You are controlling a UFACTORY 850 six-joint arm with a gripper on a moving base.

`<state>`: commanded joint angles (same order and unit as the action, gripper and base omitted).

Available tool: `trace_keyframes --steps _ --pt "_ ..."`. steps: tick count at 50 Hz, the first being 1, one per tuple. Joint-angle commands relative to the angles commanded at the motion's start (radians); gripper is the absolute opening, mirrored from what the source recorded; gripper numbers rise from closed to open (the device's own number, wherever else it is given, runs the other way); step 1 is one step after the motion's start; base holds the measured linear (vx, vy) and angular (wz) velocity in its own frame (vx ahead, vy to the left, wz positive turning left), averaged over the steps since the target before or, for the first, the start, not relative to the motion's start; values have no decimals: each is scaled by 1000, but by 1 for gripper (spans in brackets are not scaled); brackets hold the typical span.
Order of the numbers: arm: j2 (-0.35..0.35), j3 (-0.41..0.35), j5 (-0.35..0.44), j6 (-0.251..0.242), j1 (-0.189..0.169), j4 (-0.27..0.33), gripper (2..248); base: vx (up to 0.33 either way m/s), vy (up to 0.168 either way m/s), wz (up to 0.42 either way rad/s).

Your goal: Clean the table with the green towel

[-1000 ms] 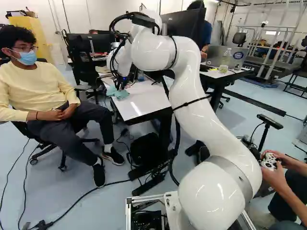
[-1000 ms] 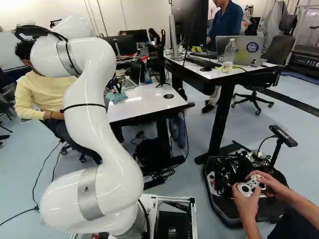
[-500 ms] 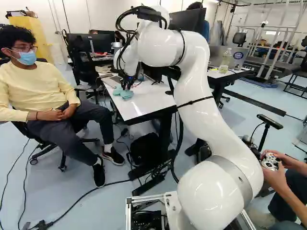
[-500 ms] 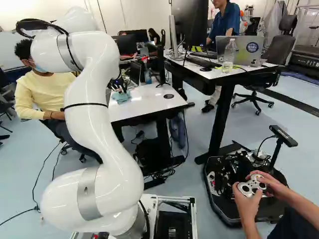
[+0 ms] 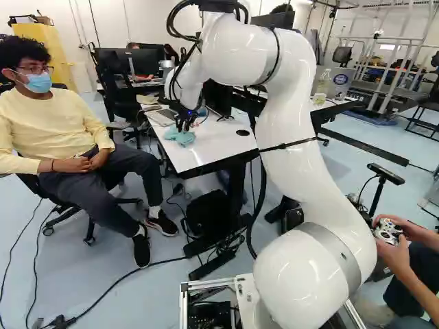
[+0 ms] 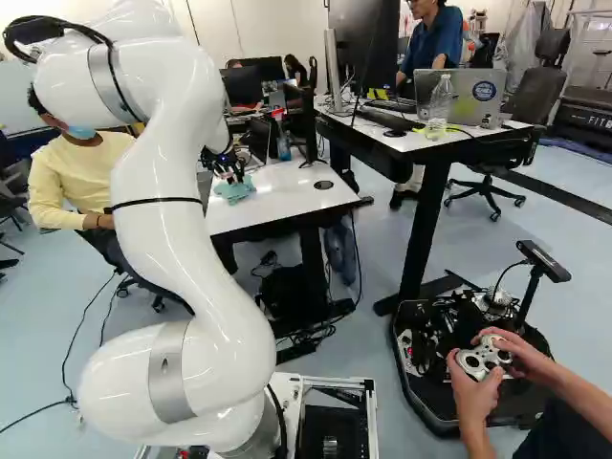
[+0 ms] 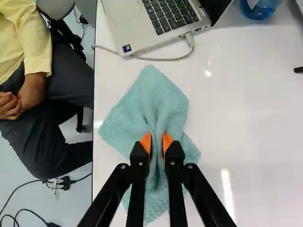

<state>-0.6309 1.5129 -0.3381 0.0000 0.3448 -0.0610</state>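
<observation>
Pinching a gathered fold of the green towel (image 7: 156, 92), the gripper (image 5: 184, 126) has its fingers nearly together, cloth between them. The towel lies spread on the white table (image 5: 223, 144), upper left of centre in the left base view, near the laptop (image 7: 128, 23).

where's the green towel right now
The green towel lies on the white table, pinched between the gripper's orange pads, just in front of the open laptop and near the table edge beside the seated person.
</observation>
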Motion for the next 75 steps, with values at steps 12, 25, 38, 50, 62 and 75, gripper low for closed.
trace_keyframes --steps 12,25,38,50,62,75 --pt "38 -52 0 0 24 0 51 0 0 0" --pt "54 -75 0 0 60 0 51 0 0 0" --pt "38 -53 0 0 94 0 51 0 0 0" --pt "-9 13 0 0 112 0 51 0 0 0" --pt "-59 83 0 0 107 0 51 0 0 0" --pt "-87 123 0 0 77 0 51 0 0 0"
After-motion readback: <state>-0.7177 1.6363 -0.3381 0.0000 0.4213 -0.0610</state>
